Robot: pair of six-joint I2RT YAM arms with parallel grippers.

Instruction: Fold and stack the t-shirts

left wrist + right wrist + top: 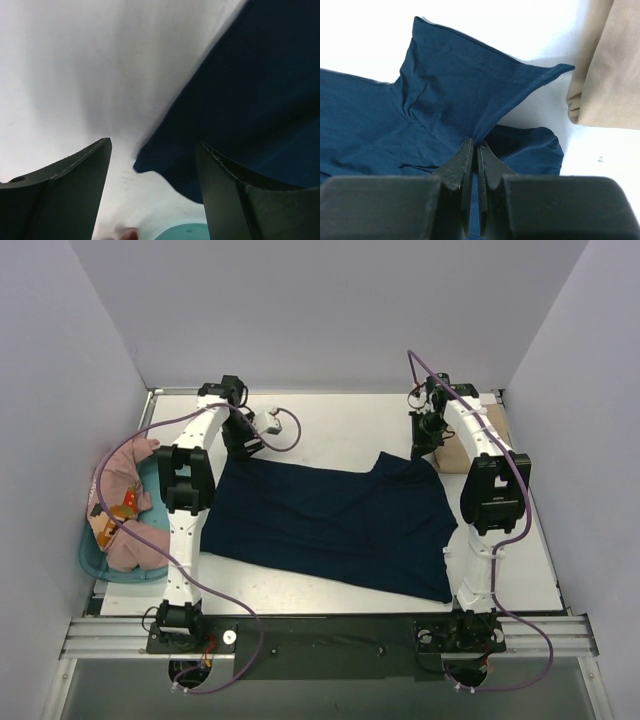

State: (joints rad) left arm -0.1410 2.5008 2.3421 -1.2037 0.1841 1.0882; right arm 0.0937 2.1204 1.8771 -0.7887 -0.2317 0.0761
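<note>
**Inspector:** Top view first. Where are the shirts?

**Assistant:** The navy t-shirt (pixel 330 525) lies spread across the middle of the table (pixel 340 425), mostly flat. One corner is drawn up at its 1 o'clock end. The pink t-shirt (pixel 128 540) is heaped in the teal tub (pixel 98 565) at the table's 9 o'clock edge. It carries an orange print (pixel 122 510) that is too small to read. The tan t-shirt (pixel 455 458) sits at 2 o'clock, just beside the navy one.

**Inspector:** And the arms?

**Assistant:** The left gripper (pixel 245 445) is at the navy shirt's 11 o'clock corner. The right gripper (pixel 428 440) is at its 1 o'clock corner. Neither gripper's state can be told from this height.

**Inspector:** Left wrist view.

**Assistant:** The left gripper (pixel 154 145) is spread wide and holds nothing. A navy t-shirt (pixel 250 100) corner lies on the table (pixel 90 75) between its fingers, touching neither. The teal tub (pixel 187 232) rim shows at 6 o'clock. The view is blurred.

**Inspector:** Right wrist view.

**Assistant:** The right gripper (pixel 475 147) is clenched on a pinch of the navy t-shirt (pixel 445 85), and the cloth rises in creases toward the jaws. A stitched hem runs along the upper edge, at 12 o'clock. The tan t-shirt (pixel 610 65) lies at 2 o'clock, with the tip of the navy cloth reaching its edge. I can read no writing in this view.
</note>
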